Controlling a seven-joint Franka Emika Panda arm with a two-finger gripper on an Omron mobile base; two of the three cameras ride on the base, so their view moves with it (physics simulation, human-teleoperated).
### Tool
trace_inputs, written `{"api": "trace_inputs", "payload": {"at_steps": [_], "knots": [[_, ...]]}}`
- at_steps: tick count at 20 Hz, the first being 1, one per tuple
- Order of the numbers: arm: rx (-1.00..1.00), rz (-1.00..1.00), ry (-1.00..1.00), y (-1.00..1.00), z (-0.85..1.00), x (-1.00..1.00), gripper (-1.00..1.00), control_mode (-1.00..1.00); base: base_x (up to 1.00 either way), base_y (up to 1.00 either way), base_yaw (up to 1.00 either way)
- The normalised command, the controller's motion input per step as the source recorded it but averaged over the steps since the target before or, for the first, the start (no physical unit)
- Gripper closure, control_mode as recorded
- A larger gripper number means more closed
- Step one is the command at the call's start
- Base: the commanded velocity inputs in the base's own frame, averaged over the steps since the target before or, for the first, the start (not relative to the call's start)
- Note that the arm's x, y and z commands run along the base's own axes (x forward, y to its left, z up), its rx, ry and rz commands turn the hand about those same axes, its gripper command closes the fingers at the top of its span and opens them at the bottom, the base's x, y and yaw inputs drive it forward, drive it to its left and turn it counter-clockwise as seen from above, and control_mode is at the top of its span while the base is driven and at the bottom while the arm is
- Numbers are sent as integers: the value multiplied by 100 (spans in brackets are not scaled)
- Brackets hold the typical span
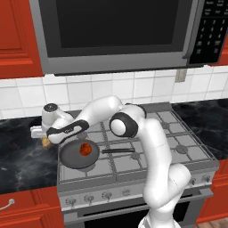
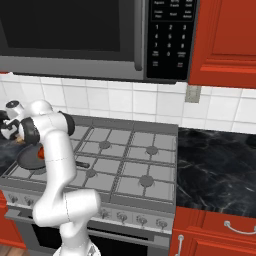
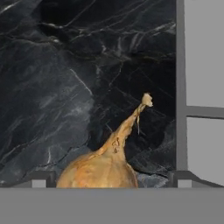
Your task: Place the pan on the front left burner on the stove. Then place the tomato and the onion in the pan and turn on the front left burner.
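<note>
Pan (image 1: 79,153) sits on the front left burner of the stove (image 1: 187,149), handle pointing right, and the tomato (image 1: 83,150) already lies inside it, so you have the first part done. Left for you: the onion (image 3: 103,164) and the burner knob (image 1: 71,201). The onion rests on the black marble counter (image 3: 52,87), just left of the stove's edge, its pointed stalk aimed away from the hand. Your gripper (image 3: 111,181) hangs right over it with the fingers (image 3: 41,178) spread wide either side of the bulb, not yet pinching anything. Mind the stove's rim close by one fingertip, the microwave (image 1: 116,31) overhead, and the pan's near wall on the carry across.
</note>
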Motion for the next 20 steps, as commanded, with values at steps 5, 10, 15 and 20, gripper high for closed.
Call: {"api": "trace_inputs", "payload": {"at_steps": [5,10,15,20], "knots": [[0,0,5,0,-9,-6,-100,-100,0,0,0],[0,0,2,1,0,-25,-100,-100,0,0,0],[0,0,9,0,-5,-39,-100,-100,0,0,0],[0,-2,2,0,-6,9,-100,-100,0,0,0]]}}
